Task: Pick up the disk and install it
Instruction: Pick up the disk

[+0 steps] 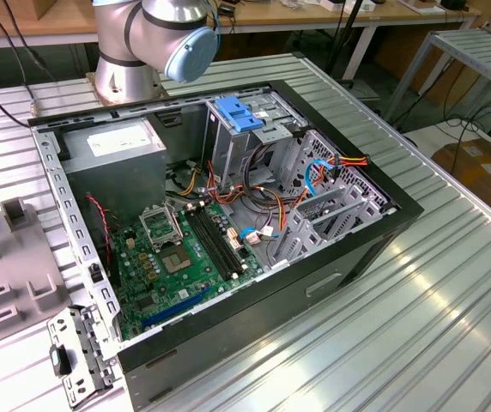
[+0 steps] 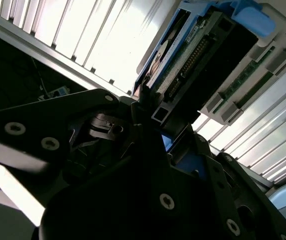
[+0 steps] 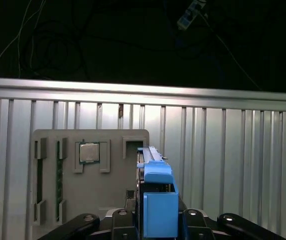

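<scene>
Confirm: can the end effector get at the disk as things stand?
Likely yes. In both wrist views the disk sits right at the end effector with nothing between them; the chip on the tray lies off to one side. Grip itself: cannot tell.

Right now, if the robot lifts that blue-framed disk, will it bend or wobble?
Probably stiff: the disk looks like a solid block in a blue frame. It is slim, so stood on an edge it might tip easily. Its bare connector pins look delicate.
</scene>
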